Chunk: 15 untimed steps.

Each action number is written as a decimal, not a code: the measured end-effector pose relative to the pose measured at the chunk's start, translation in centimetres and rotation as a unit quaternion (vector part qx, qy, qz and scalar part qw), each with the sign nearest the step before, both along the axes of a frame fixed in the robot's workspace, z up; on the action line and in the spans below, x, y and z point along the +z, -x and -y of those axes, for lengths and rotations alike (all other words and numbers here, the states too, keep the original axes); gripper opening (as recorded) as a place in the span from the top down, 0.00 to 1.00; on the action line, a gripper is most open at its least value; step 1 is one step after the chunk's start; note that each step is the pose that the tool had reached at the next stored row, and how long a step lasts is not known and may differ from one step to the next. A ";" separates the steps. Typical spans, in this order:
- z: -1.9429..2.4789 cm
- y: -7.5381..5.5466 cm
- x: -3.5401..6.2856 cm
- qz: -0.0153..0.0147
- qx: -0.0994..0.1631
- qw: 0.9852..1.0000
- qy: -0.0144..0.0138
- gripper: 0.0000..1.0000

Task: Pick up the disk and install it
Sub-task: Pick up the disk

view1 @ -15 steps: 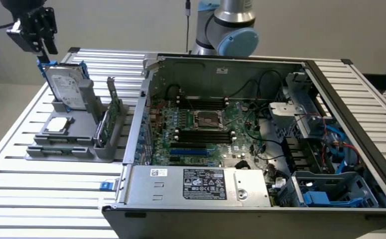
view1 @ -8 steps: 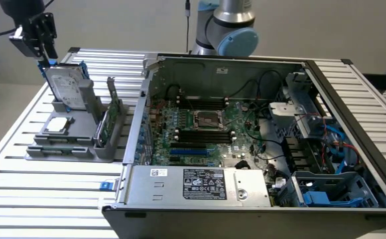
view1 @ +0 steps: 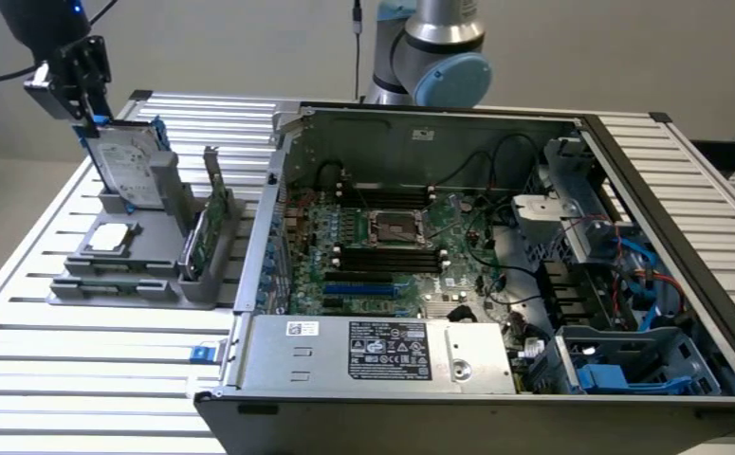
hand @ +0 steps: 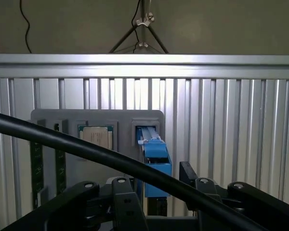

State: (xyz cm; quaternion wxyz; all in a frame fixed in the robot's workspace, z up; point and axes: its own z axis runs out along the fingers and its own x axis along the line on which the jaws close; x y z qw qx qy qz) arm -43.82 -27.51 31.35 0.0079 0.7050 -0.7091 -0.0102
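Note:
The disk (view1: 133, 166), a silver-grey drive with a white label in a blue carrier, stands on edge in the rear slot of a grey holder (view1: 139, 270) on the exterior view's left. My gripper (view1: 93, 118) hangs right over its top corner. In the wrist view the blue carrier edge (hand: 154, 154) runs up out of the holder's slot (hand: 96, 115) and between my black fingers (hand: 123, 192). The gripper (hand: 156, 187) is open, with a small gap on one side of the carrier.
The holder also carries a small square silver chip (view1: 110, 237) and a thin green circuit card (view1: 203, 237). An open computer case (view1: 468, 246) lies to the exterior view's right, with a blue-trimmed bay (view1: 620, 365) at its near corner. A black cable (hand: 86, 149) crosses the wrist view.

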 end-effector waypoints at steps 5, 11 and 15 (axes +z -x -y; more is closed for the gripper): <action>0.00 0.1 -0.91 0.000 0.000 1.000 0.000 0.52; 0.00 0.1 -1.78 0.000 0.000 1.000 0.000 0.52; 0.00 0.1 -2.05 0.000 0.000 1.000 0.000 0.52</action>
